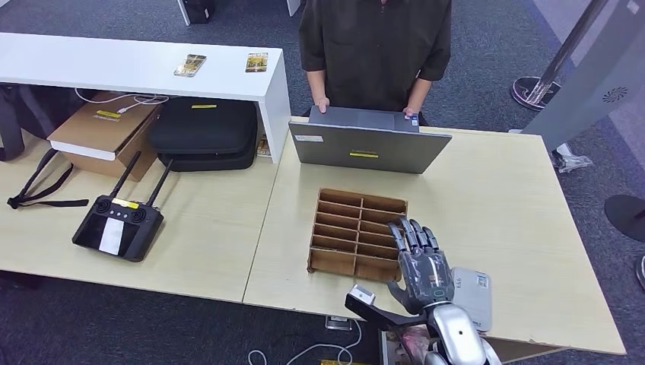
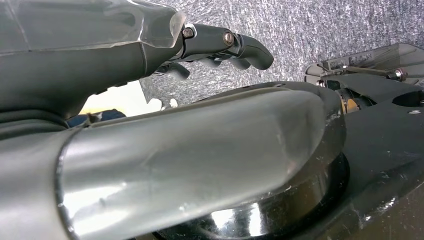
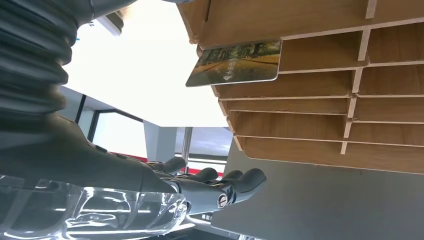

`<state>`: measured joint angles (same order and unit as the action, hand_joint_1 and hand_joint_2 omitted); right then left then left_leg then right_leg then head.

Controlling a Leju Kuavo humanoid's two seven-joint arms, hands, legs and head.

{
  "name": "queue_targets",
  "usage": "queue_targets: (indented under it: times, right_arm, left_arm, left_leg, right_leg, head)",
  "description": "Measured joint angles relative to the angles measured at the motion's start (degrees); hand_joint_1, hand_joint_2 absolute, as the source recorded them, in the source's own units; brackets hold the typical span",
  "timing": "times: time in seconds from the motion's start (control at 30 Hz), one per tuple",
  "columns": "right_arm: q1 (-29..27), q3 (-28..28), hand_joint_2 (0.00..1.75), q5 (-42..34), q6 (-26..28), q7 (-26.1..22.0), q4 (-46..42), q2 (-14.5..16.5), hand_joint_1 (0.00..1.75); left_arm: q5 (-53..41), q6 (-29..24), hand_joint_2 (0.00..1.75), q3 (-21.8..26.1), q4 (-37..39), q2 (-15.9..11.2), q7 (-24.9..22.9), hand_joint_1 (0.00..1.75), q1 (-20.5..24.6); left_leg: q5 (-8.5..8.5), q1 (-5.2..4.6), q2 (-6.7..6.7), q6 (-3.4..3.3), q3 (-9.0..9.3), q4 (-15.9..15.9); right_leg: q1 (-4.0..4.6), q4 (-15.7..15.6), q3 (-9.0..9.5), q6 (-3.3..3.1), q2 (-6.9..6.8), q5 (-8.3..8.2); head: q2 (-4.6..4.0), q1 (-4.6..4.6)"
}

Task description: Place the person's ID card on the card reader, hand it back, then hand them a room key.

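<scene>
Fingers (image 1: 414, 236) of the right hand (image 1: 422, 266) lie stretched out flat and slightly fanned, holding nothing, their tips over the near right corner of the wooden slotted rack (image 1: 356, 233); the right wrist view shows the same fingers extended side by side below the rack's dividers. At the far left of the head view a black remote controller (image 1: 118, 226) with two antennas rests on the light wood table (image 1: 525, 228), with a black strap (image 1: 38, 186) beside it. Behind it stand a cardboard box (image 1: 103, 133) and a black zipped case (image 1: 204, 133), tucked under a white shelf (image 1: 137, 72) that carries two printed cards (image 1: 190, 65) near its right end. Next comes the rack in the middle of the table, and the right wrist view shows a room key card (image 3: 235, 64) with a green and gold landscape print sticking out of one of its slots. Beyond the rack a grey laptop (image 1: 365, 144) stands open toward a person (image 1: 376, 46) in a dark shirt whose hands rest on its far edge. Just right of the right hand, near the table's front edge, lies a flat grey card reader (image 1: 473, 296). The left hand (image 2: 220, 47) hangs over grey carpet in the left wrist view, fingers curled loosely inward around nothing.
</scene>
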<state>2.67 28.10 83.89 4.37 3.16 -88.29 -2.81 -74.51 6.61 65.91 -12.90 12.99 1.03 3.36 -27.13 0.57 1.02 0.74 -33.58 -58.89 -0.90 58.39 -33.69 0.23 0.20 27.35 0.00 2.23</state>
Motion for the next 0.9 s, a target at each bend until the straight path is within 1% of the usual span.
queue_targets:
  times: [0.2,0.47,0.9]
  right_arm:
    - [-0.43,-0.43,1.75,0.45,-0.84,0.13,-0.46,0.49,0.0]
    - [-0.76,-0.58,1.75,-0.01,-2.59,-0.84,0.08,1.57,0.0]
    - [0.15,-0.58,1.75,-0.38,-2.75,-1.3,1.8,2.85,0.0]
  left_arm:
    - [-0.04,0.24,0.0,-0.08,0.0,-0.03,-0.03,0.0,0.02]
    - [-0.44,0.54,0.0,-0.34,0.0,-0.07,-0.08,0.0,0.07]
    - [-0.77,0.62,0.0,-1.23,0.0,-0.23,-0.09,0.0,0.09]
  left_leg:
    - [0.0,0.0,0.0,0.0,0.0,0.0]
    - [0.0,0.0,0.0,0.0,-0.01,0.0]
    - [0.0,0.0,0.01,0.0,-0.01,0.0]
  right_leg:
    - [0.0,0.0,0.0,0.0,0.0,0.0]
    - [0.0,0.0,0.0,0.0,0.0,0.01]
    - [0.0,0.01,0.0,0.0,0.0,0.0]
  head:
    - [0.0,0.01]
    - [0.0,0.0]
    - [0.0,0.0]
